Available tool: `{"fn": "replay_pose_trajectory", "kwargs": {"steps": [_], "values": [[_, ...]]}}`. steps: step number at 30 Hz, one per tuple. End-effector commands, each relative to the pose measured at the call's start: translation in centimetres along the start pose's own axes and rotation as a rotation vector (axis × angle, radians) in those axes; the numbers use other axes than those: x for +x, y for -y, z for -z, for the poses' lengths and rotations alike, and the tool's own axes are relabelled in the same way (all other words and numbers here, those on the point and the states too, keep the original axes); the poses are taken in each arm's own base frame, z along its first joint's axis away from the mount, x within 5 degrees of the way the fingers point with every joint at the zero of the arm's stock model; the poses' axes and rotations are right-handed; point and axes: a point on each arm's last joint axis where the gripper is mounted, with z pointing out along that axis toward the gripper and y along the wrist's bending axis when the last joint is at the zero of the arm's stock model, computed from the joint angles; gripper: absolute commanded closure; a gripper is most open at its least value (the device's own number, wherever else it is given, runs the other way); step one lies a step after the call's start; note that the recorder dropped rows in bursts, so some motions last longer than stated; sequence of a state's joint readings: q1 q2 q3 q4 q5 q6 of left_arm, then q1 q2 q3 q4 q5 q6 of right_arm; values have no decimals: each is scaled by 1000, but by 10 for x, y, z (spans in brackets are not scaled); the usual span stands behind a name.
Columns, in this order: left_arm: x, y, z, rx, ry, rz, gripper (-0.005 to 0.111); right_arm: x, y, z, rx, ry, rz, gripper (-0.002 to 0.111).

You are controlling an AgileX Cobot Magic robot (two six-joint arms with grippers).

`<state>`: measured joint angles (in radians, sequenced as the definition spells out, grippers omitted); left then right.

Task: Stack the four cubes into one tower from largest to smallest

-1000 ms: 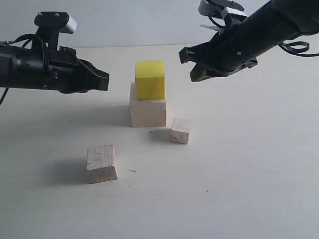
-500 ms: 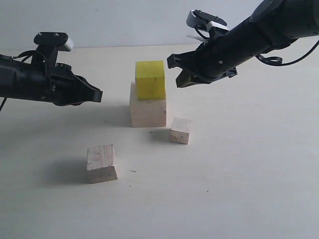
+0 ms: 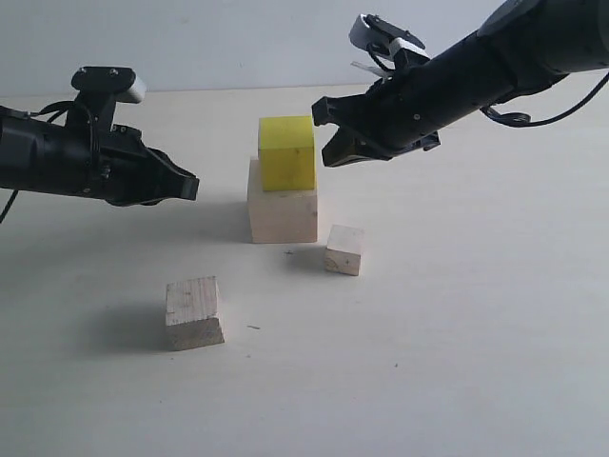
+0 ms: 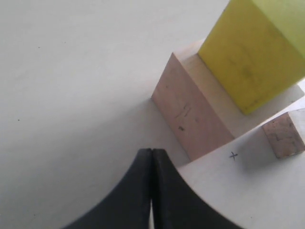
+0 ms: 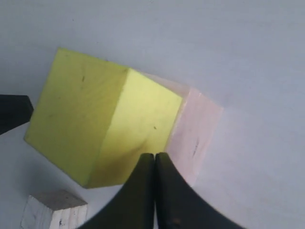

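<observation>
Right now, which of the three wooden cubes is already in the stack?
The large wooden cube: it carries the yellow cube. The medium wooden cube and the small wooden cube stand alone.

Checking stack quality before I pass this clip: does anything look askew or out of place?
Only slightly: the yellow cube sits off-centre on the large wooden cube, leaving a bare ledge on its left in the exterior view. Nothing is toppled or damaged.

yellow cube [image 3: 286, 152] atop large wooden cube [image 3: 283, 215], medium cube [image 3: 194, 312], small cube [image 3: 344, 249] apart
</observation>
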<state>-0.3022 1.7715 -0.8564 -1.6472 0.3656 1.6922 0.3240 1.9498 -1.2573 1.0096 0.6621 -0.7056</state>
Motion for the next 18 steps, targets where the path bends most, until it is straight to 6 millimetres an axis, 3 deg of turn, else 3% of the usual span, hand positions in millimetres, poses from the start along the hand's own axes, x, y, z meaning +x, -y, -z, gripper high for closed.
{"fn": "replay_pose_trajectory", "kwargs": {"steps": [1,8,18], "values": [[-3,0,0,11,13,9,107,-2,-7,-1,-37,4,16,108],[-3,1,0,16,14,8,107,3,-20,-8,-51,-16,54,108],[-3,1,0,22,14,8,107,-2,-15,-9,6,33,64,108]]}}
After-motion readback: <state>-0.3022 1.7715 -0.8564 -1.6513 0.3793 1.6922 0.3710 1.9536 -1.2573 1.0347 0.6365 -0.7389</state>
